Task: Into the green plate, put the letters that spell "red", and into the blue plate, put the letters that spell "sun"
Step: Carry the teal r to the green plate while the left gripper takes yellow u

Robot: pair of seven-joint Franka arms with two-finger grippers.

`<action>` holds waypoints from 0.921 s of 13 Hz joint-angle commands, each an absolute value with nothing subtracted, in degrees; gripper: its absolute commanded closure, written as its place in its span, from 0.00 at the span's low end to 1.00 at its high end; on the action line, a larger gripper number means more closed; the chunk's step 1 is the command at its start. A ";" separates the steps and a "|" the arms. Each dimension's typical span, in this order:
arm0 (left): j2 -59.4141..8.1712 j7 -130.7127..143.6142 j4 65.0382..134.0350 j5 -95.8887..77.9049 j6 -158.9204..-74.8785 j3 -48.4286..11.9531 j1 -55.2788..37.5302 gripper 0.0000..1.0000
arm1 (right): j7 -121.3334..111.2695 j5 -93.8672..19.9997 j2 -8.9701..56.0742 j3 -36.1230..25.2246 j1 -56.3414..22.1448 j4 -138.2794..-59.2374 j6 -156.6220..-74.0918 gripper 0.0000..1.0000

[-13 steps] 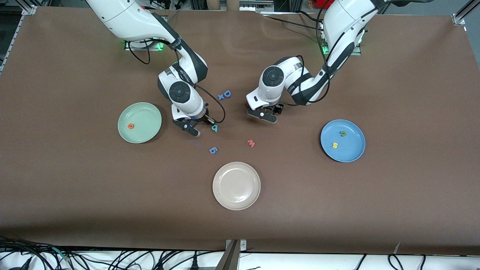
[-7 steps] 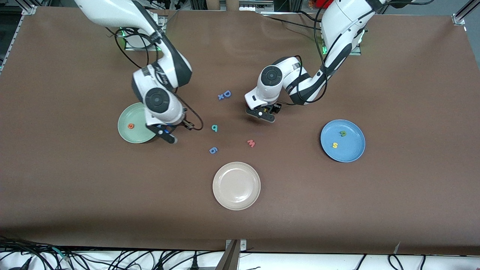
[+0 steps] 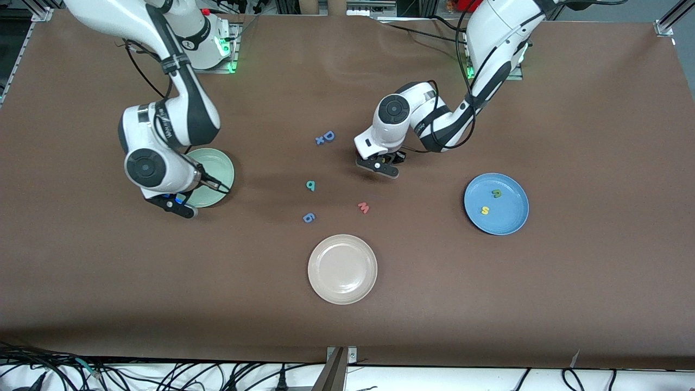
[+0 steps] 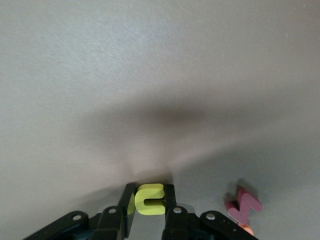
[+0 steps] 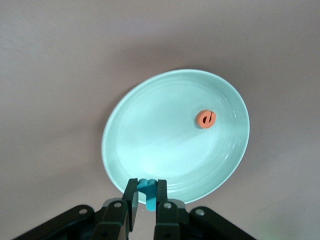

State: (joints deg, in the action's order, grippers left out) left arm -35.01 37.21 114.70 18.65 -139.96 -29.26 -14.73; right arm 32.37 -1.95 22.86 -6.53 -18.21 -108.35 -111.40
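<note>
The left gripper (image 3: pixel 379 166) is low at the table's middle, shut on a yellow arch letter (image 4: pixel 150 201); both fingers press its sides. My right gripper (image 3: pixel 177 206) hangs over the rim of the green plate (image 3: pixel 218 169), shut on a small teal hooked "r" (image 5: pixel 149 193). An orange "e" (image 5: pixel 205 118) lies in that green plate (image 5: pixel 150 135). The teal "d" (image 3: pixel 310 185) lies on the table between the two arms. The blue plate (image 3: pixel 510 217), toward the left arm's end, holds an olive arch letter (image 3: pixel 496 193) and a yellow "s" (image 3: pixel 485 210).
A pink "w" (image 3: pixel 363 207) lies close to the left gripper, nearer the front camera. A blue "6" (image 3: pixel 308 218) sits beside the teal "d". A blue "D" (image 3: pixel 327 136) lies farther back. A cream plate (image 3: pixel 342 269) stands nearest the camera.
The right arm has swung from beside the teal "d" to the green plate's rim, carrying the "r". The left gripper's fingers have closed on the yellow letter.
</note>
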 commanded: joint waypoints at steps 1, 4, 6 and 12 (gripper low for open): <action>-30.42 37.79 114.70 20.74 -135.10 -29.53 -13.28 0.88 | 23.15 -6.41 22.85 -10.09 -18.46 -112.92 -115.20 1.00; -26.65 31.49 112.95 20.30 -127.83 -29.62 -11.60 0.88 | 17.41 -6.42 24.78 -10.90 -16.44 -117.59 -123.56 1.00; -25.40 23.42 109.09 19.87 -119.66 -29.62 -8.98 0.88 | 17.23 -6.50 25.31 -10.90 -16.44 -119.35 -126.64 1.00; -26.10 0.03 105.38 19.95 -115.49 -29.44 4.46 0.88 | 17.14 -6.50 25.05 -10.55 -16.44 -119.44 -126.91 0.35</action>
